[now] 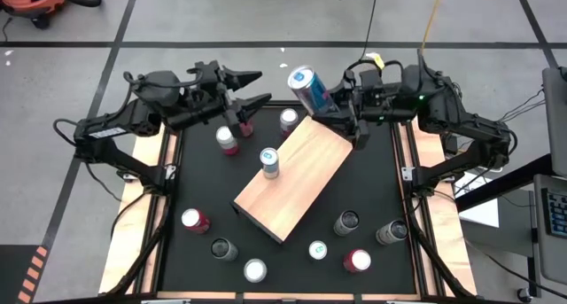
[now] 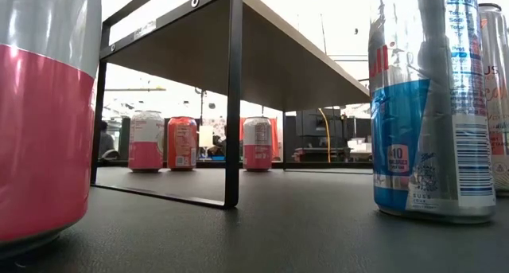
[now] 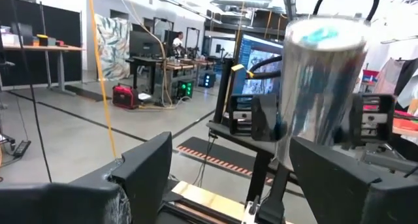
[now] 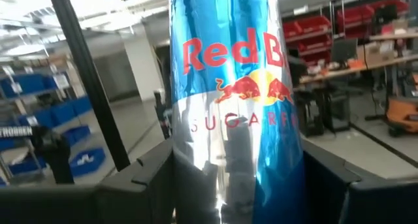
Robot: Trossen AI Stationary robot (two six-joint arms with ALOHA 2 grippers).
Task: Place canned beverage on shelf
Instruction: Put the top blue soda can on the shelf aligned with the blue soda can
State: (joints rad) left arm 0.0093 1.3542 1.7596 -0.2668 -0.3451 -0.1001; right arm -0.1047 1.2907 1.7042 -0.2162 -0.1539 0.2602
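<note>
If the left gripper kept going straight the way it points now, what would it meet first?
Probably the blue-and-silver can held by the right gripper. It stands directly ahead of the open left gripper in the left wrist view, though depth is unclear.

Beneath my table the grey floor (image 1: 221, 20) is crossed by dark tape lines, and an orange shop vacuum (image 1: 35, 1) sits off in the corner. Past my left wrist I see a black partition wall (image 3: 39, 48), a long desk (image 3: 46, 51) in front of it, a red case (image 3: 124, 96) on the floor and a lit monitor (image 3: 261, 64). Past my right wrist stand blue bins (image 4: 39, 106) on racks, red bins (image 4: 356, 18) on a higher shelf, a pale column (image 4: 144, 74), and bright ceiling lights (image 4: 98, 18) overhead
</note>
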